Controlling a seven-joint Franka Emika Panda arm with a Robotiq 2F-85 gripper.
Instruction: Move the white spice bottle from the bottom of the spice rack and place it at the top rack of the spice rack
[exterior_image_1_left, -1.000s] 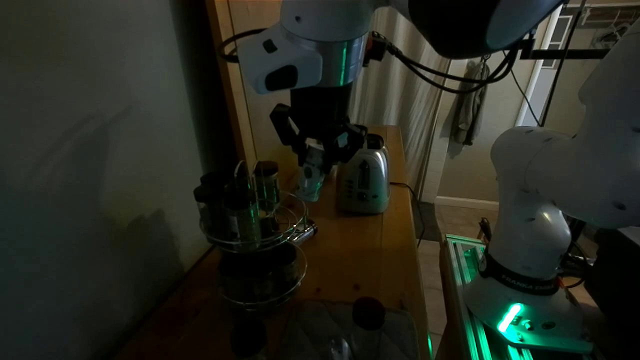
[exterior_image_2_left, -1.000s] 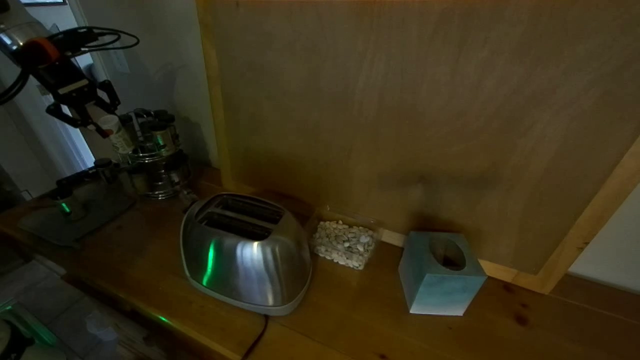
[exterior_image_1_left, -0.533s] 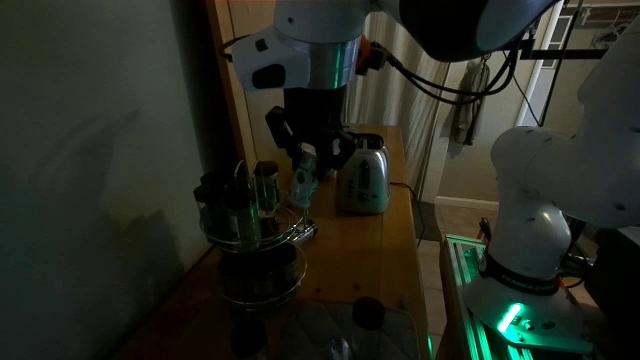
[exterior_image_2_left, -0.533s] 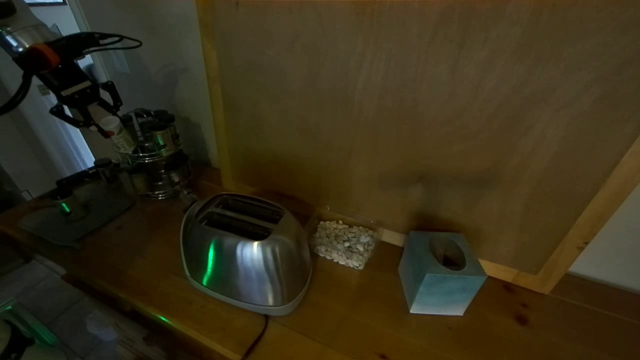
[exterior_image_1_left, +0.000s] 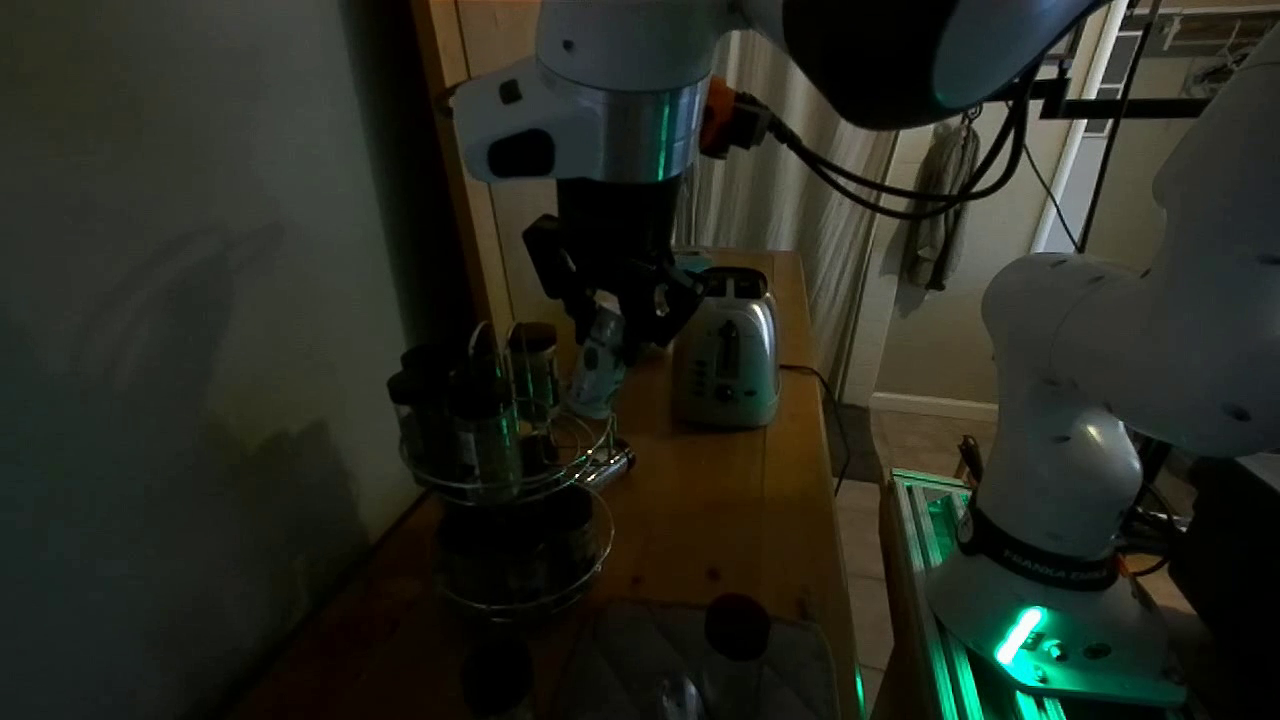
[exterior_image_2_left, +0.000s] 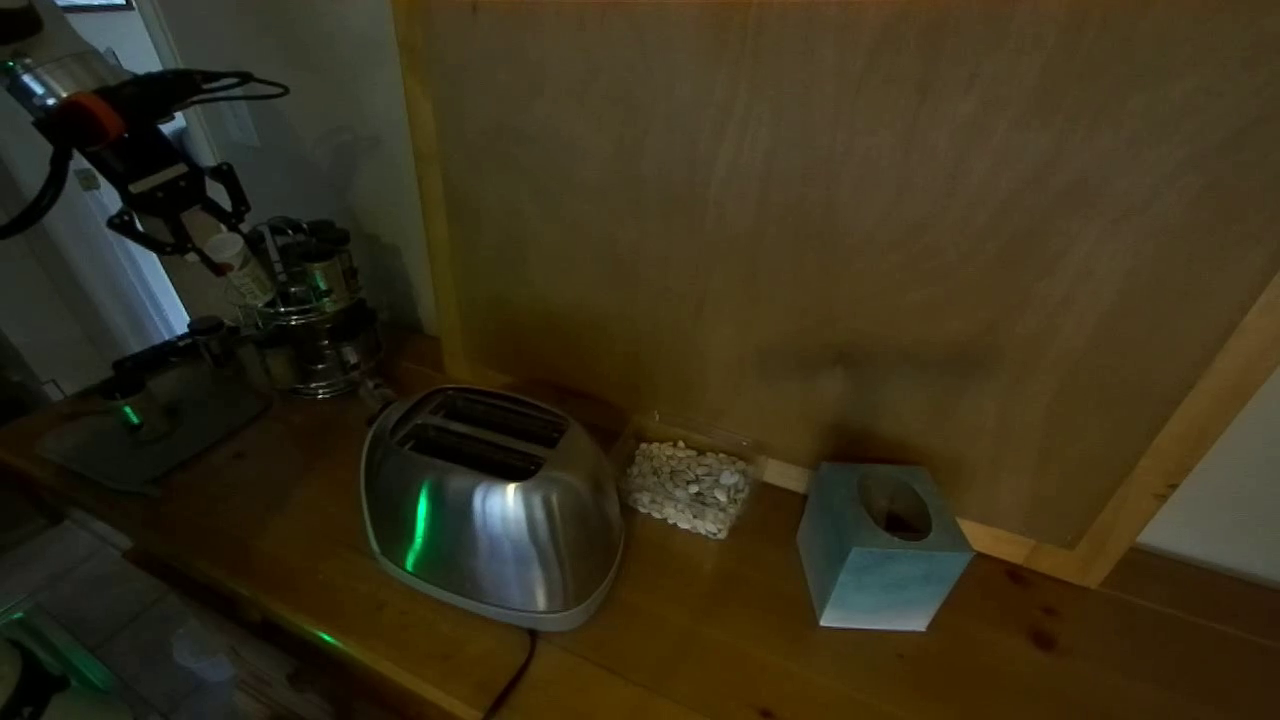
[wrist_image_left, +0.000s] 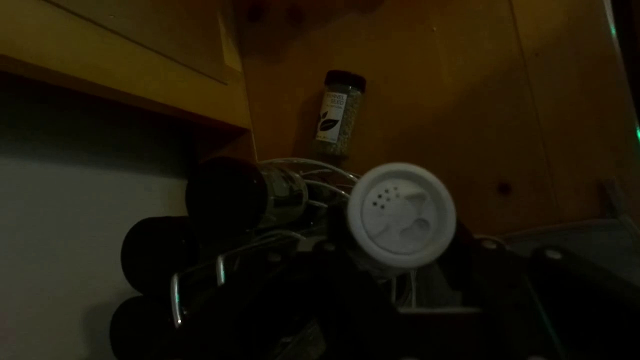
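Nearest in an exterior view, at the bottom, a dark-capped jar stands on a mat on the surface. Behind it, left of centre, is the two-tier rack. By the rack's right rim, near mid-frame, the fingers are clamped on the white bottle, which leans, its foot close to the top tier; whether it touches the wire I cannot tell. In the wrist view its cap shows right of centre, and past it, upper centre, a seed jar lies on the surface. Farther off in an exterior view, right of centre, sits the toaster. The lift from the bottom tier looks done; what seems left is to stand it upright on the top tier, part the fingers and back away.
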